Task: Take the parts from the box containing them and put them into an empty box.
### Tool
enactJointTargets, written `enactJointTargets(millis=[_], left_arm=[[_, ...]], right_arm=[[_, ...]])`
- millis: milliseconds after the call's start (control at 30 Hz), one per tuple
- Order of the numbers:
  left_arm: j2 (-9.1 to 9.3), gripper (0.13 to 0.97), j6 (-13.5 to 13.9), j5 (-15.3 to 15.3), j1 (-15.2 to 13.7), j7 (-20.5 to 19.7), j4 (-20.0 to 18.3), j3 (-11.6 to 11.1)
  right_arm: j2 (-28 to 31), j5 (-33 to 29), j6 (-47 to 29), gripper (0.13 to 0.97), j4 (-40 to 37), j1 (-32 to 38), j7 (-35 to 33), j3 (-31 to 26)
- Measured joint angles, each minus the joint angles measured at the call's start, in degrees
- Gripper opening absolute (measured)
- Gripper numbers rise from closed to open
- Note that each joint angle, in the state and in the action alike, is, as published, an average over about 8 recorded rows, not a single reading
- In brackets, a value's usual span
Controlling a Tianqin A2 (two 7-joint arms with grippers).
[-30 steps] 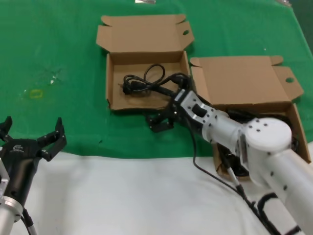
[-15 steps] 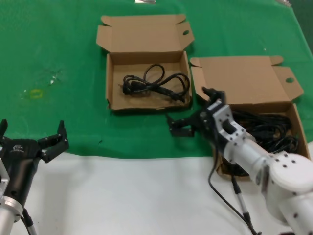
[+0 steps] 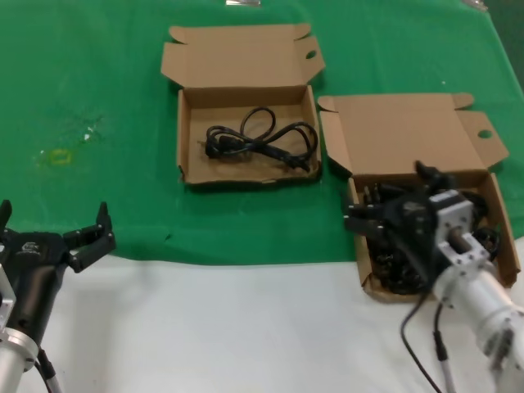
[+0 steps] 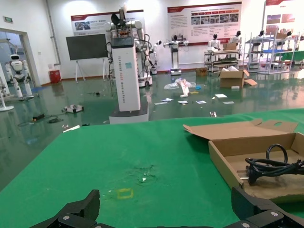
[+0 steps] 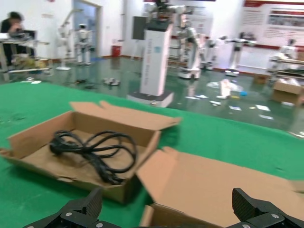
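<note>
We saw a desk covered by a green cloth (image 3: 98, 74), with a white strip (image 3: 213, 327) along its near edge. Directly on the green lay two shallow brown cardboard boxes with open lids: one (image 3: 187, 147) farther back near the middle, the other (image 3: 508, 233) just beside it, nearer and to the right.

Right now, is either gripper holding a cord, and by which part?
No. The right gripper hangs open over the full box, gripping nothing; the left gripper is open and empty.
</note>
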Motion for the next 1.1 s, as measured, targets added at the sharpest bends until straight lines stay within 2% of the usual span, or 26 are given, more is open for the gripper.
enactJointTargets(millis=[367, 1100], left_arm=[[0.0, 0.966, 0.0, 0.0, 0.0, 0.0, 0.0, 0.0], [0.0, 0.966, 0.0, 0.0, 0.0, 0.0, 0.0, 0.0]], right_arm=[[2.0, -0.4, 4.4, 0.966, 10.5, -9.7, 5.4, 5.8], [2.1, -0.5, 4.7, 0.966, 11.3, -10.3, 5.8, 6.2]])
